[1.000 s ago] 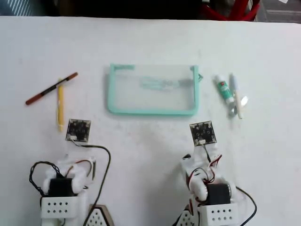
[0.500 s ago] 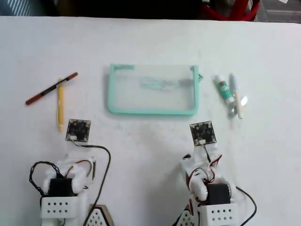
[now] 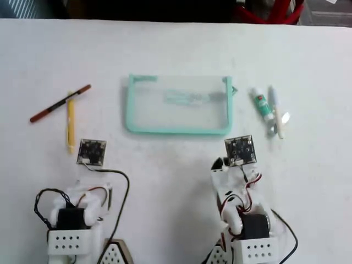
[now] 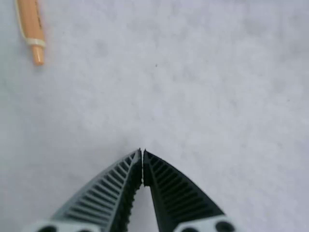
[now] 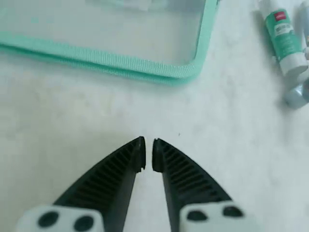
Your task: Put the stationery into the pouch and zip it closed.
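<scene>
A clear pouch with a mint-green border (image 3: 179, 104) lies flat at the table's middle. Left of it lie a red-brown pen (image 3: 60, 103) and a yellow pen (image 3: 70, 124). On its right are a green-and-white glue stick (image 3: 262, 104) and a pale pen (image 3: 276, 113). My left gripper (image 4: 142, 153) is shut and empty over bare table, with the yellow pen's tip (image 4: 30, 29) ahead to one side. My right gripper (image 5: 148, 146) is shut and empty just short of the pouch's green corner (image 5: 193, 72), the glue stick (image 5: 282, 38) off to the side.
Both arm bases stand at the table's near edge, the left arm (image 3: 71, 220) and the right arm (image 3: 242, 220), with cables looping beside them. Dark and red items sit beyond the far edge (image 3: 269, 11). White tabletop (image 3: 176, 49) stretches around the pouch.
The right arm has stretched slightly forward toward the pouch's near right corner. The left arm and all the stationery have stayed put.
</scene>
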